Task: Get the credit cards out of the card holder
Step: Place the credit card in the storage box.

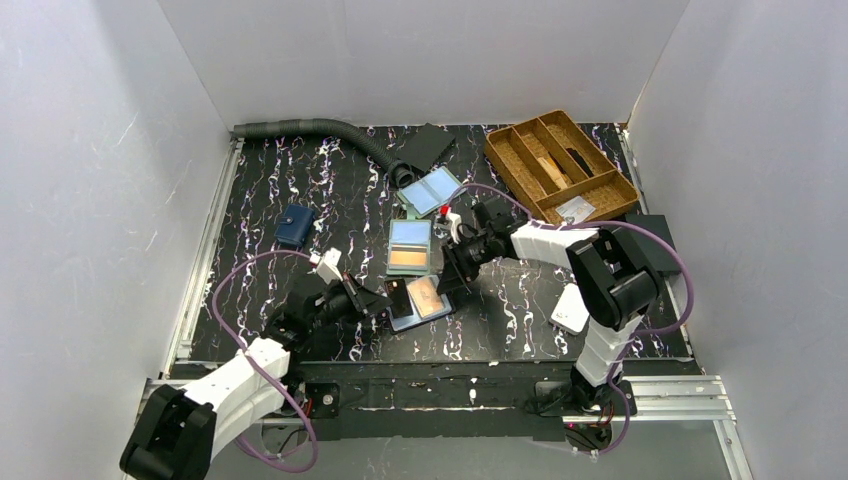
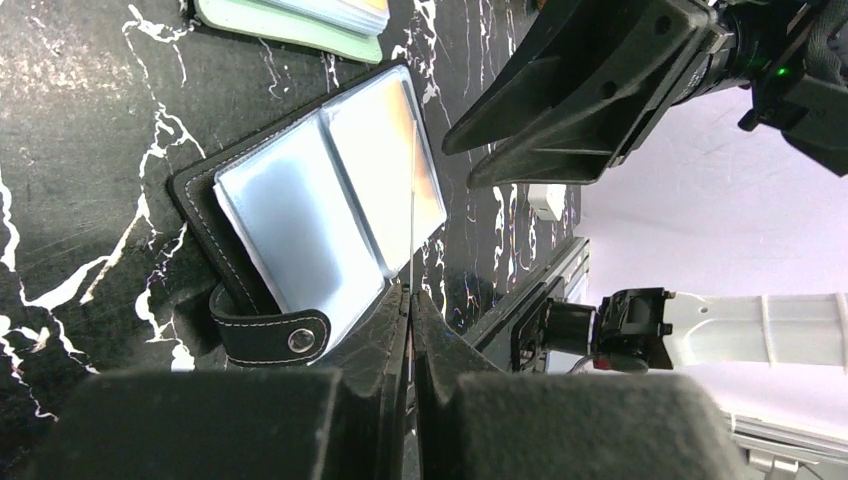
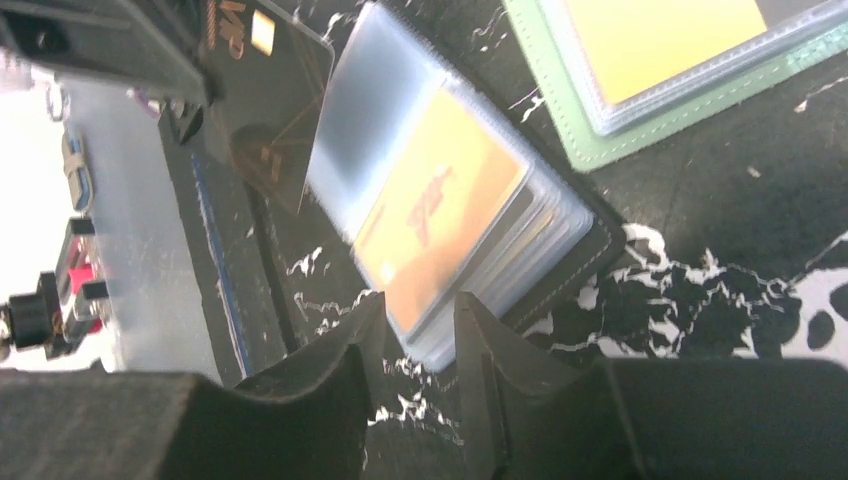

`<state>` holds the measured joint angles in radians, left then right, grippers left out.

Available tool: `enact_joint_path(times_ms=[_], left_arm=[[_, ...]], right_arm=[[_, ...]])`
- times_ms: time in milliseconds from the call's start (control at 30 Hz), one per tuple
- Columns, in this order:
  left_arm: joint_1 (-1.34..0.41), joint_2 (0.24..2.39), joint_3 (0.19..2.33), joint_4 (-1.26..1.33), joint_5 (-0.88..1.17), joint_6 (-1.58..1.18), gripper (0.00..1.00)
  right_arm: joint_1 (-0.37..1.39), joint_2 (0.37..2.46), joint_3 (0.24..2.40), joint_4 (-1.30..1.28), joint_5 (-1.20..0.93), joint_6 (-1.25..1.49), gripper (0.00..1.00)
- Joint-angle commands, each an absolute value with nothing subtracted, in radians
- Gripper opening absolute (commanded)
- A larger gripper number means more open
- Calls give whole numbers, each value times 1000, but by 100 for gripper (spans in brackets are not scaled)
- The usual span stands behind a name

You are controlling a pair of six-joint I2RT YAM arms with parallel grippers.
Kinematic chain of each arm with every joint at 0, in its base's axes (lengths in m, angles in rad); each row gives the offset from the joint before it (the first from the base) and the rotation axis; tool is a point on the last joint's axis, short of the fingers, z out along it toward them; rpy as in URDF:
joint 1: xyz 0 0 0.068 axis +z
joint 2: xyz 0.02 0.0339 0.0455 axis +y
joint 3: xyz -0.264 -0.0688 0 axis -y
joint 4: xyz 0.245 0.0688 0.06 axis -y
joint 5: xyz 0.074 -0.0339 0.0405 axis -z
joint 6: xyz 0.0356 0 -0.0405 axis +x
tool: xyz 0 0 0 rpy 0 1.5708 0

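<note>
My left tool (image 2: 411, 296) is clamped on the black-grey card (image 3: 268, 100), which tilts over the black card holder (image 3: 597, 244) on the counter (image 3: 720, 230). My right tool (image 3: 420, 308) stands parted at the holder's corner. The card is already out of the sleeves, so I'd just carry it clear of the holder.

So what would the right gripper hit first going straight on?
Most likely the black holder: the corner of its clear sleeve stack, orange card on top, lies just off the right gripper's tips, though depth is unclear.
</note>
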<state>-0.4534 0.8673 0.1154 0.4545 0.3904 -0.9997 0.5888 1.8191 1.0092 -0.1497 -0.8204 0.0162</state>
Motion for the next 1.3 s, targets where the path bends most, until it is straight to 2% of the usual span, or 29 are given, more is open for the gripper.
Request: enact_joint_path(times_ms=[0,133,300,567,667,800,933,1000,1100,1167,1200,1233,1267], left_arm=[[-447,821,167,382,424,-931,0],[-447,803,199,408,445,-925,0],[-450,809,222,513,462,-969,0],[-503,860,251,698,416,-1022,0],[-616,952,305,765,337,-990,0],[-664,1016,329,818,314,-976,0],[-692,1056,327,858,292,-974,0],[-698,1070,326,868,290,-971,0],[-704,1090,320,882,283,-973,0],[-704,1090,313,885,273,-974,0],[-705,1087,308,885,264,-973,0],[-703,1081,299,884,251,-975,5],[-704,1073,288,879,229,-988,18]], right_arm=[[539,1728,1001,-240,-1016,-207,45],[511,1665,977,-235,-1114,-239,61],[507,1597,929,-131,-1117,-161,73],[486,1578,854,168,-1194,154,77],[485,1572,841,259,-1204,268,80],[483,1562,820,369,-1228,374,79],[482,1545,813,423,-1236,445,70],[483,1551,807,493,-1245,529,57],[483,1557,804,558,-1248,604,23],[482,1556,804,559,-1247,602,6],[480,1554,804,558,-1248,595,2],[472,1552,806,546,-1251,575,1],[463,1549,812,512,-1254,536,1]])
